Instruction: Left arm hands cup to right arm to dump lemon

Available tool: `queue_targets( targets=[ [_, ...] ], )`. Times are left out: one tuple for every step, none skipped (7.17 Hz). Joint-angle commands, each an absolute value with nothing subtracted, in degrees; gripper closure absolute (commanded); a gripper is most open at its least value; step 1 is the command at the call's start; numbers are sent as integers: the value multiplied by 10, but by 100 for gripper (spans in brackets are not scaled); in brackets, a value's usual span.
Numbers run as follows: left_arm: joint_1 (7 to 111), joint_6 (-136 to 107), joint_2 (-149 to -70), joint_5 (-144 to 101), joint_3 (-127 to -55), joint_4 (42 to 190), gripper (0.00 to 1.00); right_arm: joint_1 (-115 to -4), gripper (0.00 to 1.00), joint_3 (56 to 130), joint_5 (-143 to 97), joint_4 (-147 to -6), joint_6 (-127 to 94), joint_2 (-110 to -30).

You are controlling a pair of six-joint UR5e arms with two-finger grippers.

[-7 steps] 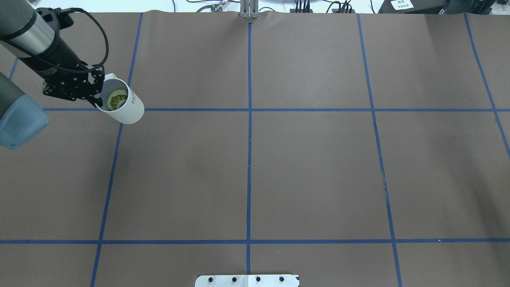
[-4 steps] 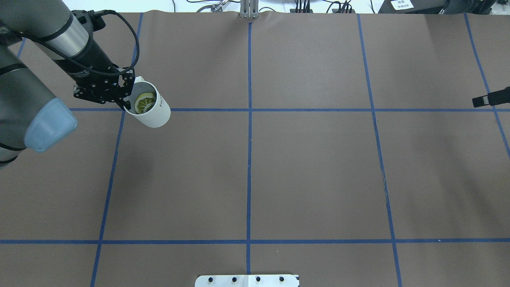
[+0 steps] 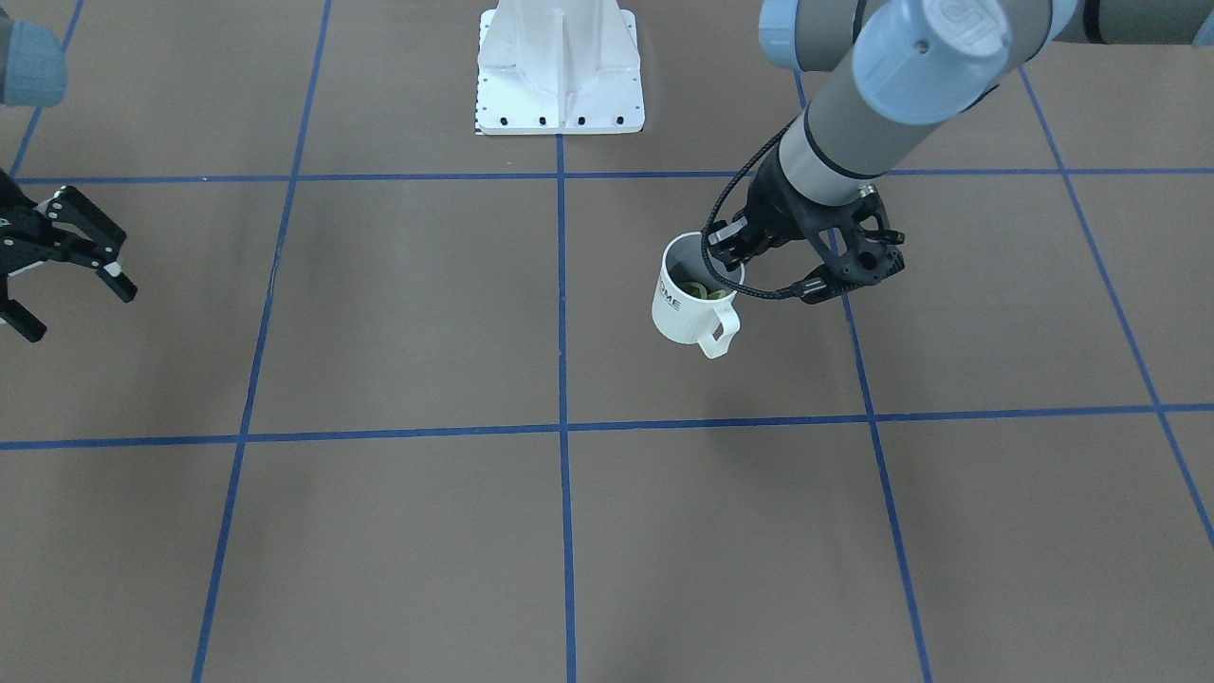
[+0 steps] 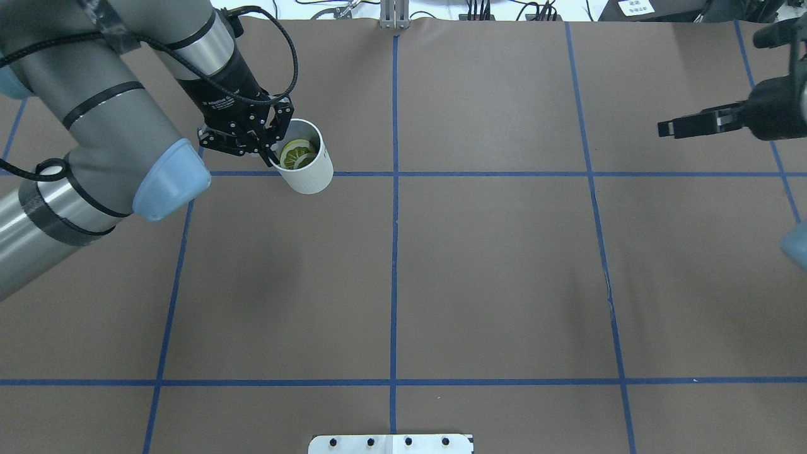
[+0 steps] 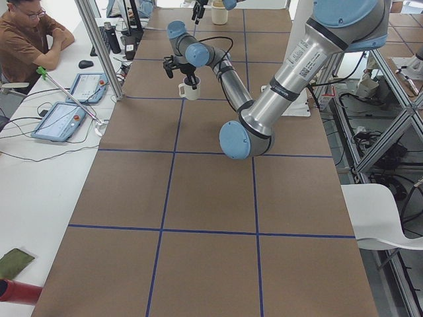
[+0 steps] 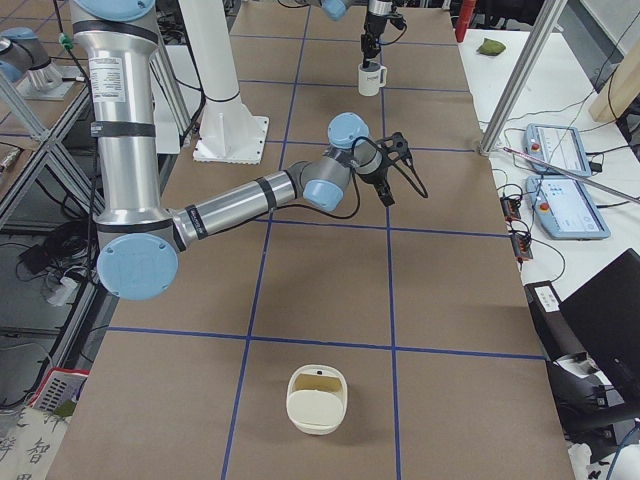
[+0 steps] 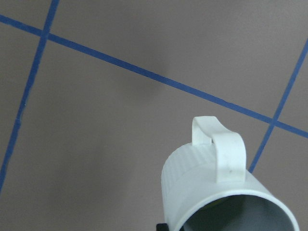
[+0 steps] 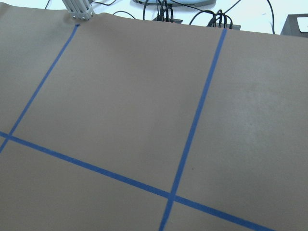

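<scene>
Since the left arm [image 4: 126, 120] had carried the cup [image 4: 310, 171] rightward toward the centre line [image 4: 394, 252], the left gripper [image 4: 275, 150] pinched its rim, lemon [image 4: 297, 153] inside. The right gripper [image 3: 76, 305], fingers spread, had entered from the right. Handover looked near.

The overhead camera is looking down from behind the robot; the front-facing one is looking steeply back toward the white base [image 3: 560, 66] — both are sharing the cup [image 4: 312, 178] and table [image 4: 504, 284]. Two end cameras are viewing lengthwise from afar. The left wrist camera is sitting close over the cup, the right facing the table's far edge.
</scene>
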State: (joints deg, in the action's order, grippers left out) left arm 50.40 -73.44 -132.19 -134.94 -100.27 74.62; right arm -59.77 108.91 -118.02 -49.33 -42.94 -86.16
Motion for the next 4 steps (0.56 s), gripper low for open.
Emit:
queue_targets(
  targets=[
    [501, -759, -1356, -1351, -970, 745, 100, -465, 2, 1096, -989, -464, -468, -829],
    [501, -796, -1384, -1352, -942, 745, 100, -420, 2, 1099, -927, -464, -474, -809],
    [501, -855, -1406, -1354, -918, 746, 100, -398, 1, 1099, -905, -464, -483, -791],
    [502, -891, -1411, -1358, -918, 751, 100, -374, 2, 1100, -867, -464, -489, -773]
  ],
)
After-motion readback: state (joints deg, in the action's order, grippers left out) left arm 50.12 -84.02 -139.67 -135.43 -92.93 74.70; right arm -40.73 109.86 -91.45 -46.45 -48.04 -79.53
